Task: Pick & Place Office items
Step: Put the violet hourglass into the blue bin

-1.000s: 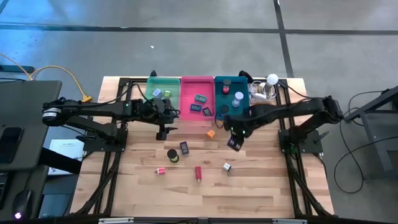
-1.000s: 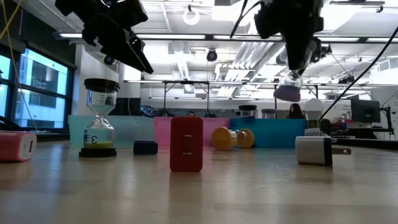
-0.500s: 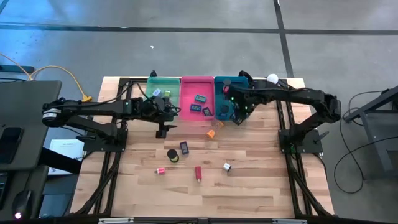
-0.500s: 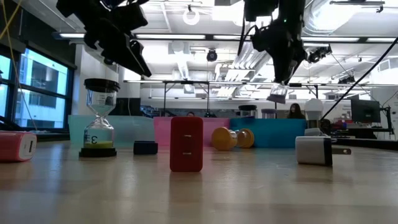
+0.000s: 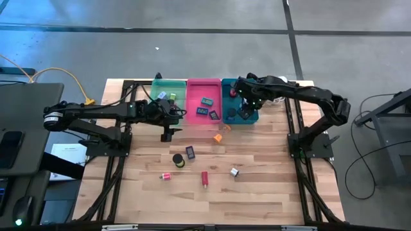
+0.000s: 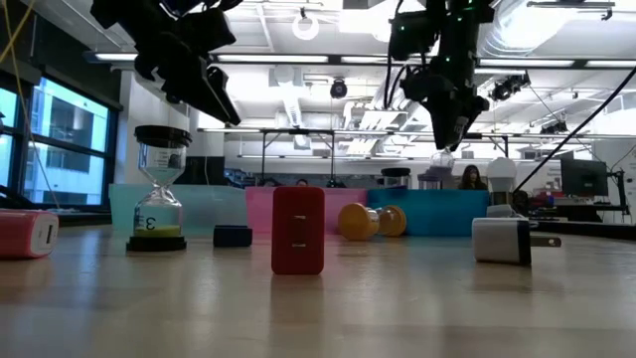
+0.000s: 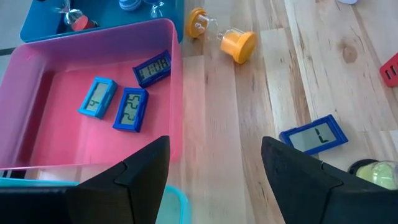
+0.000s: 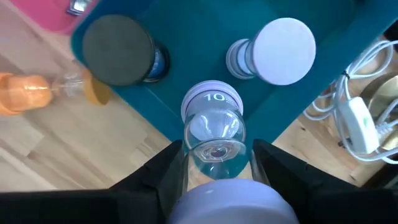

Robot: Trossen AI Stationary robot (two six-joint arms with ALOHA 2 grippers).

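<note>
My right gripper (image 5: 246,109) hangs over the teal tray (image 5: 226,87) and is shut on a clear hourglass with lavender caps (image 8: 214,134), also seen small in the low view (image 6: 442,157). In the tray stand a black-capped hourglass (image 8: 118,50) and a pale-capped one (image 8: 283,48). My left gripper (image 5: 168,130) waits open above the table by the pink tray (image 7: 37,106), which holds three blue timers. On the table are an orange hourglass (image 5: 218,136) on its side, a blue timer (image 5: 190,152), an upright black-capped hourglass (image 6: 159,189), a red charger (image 6: 298,229), a white charger (image 6: 507,240) and a pink charger (image 6: 25,234). My right gripper pinches the lavender hourglass between its two fingers (image 8: 168,171), on the sides of the glass bulb (image 8: 214,149) beside the nearer cap (image 8: 217,208). The fingers come from above, pointing down. The hourglass is lifted clear and hangs below them, its far cap marked 10 (image 8: 211,99) above the teal tray.
A green tray (image 5: 168,87) stands left of the pink one along the far side. A white ball with cables (image 5: 280,82) and a white plug (image 8: 354,112) lie right of the teal tray. Bare wood shows along the table's near side.
My right gripper has carried the lavender hourglass from above the table beside the orange hourglass toward the far edge, and now stands over the teal tray. It has stayed shut on the hourglass, which hangs lifted as before.
</note>
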